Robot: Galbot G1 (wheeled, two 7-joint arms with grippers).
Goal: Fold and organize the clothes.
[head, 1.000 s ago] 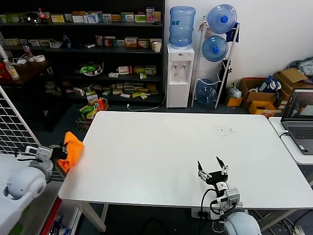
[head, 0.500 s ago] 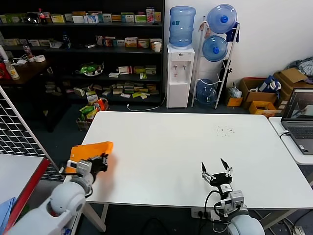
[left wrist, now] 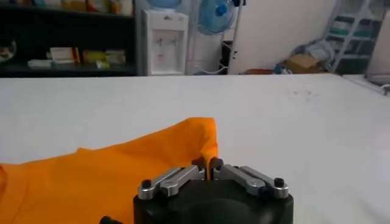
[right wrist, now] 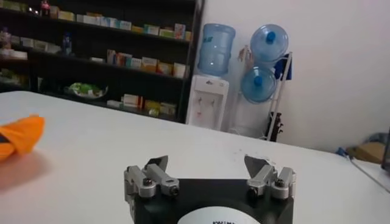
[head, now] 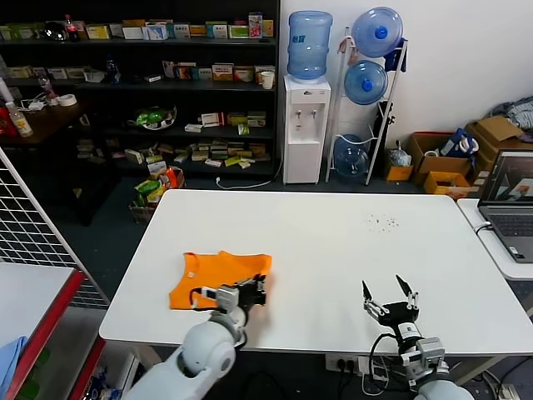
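The bright orange T-shirt [head: 212,275] lies fairly flat on the white table [head: 316,242] near its front left edge. My left gripper [head: 256,290] is shut on the shirt's right-hand edge; the left wrist view shows a fold of orange cloth [left wrist: 122,170] pinched between the closed jaws of that gripper [left wrist: 209,163]. My right gripper [head: 393,297] is open and empty near the table's front right edge; in the right wrist view that gripper [right wrist: 207,164] has its jaws wide apart, and the shirt [right wrist: 19,135] shows far off.
A red-edged wire rack [head: 33,242] stands to the left of the table, with a blue cloth [head: 10,350] below it. A laptop [head: 510,204] sits on a side table at the right. Shelves [head: 141,83] and a water dispenser [head: 306,125] stand behind.
My left gripper has carried the orange T-shirt from beside the table's left edge onto the table, moving right. My right gripper has shifted right and toward the front edge.
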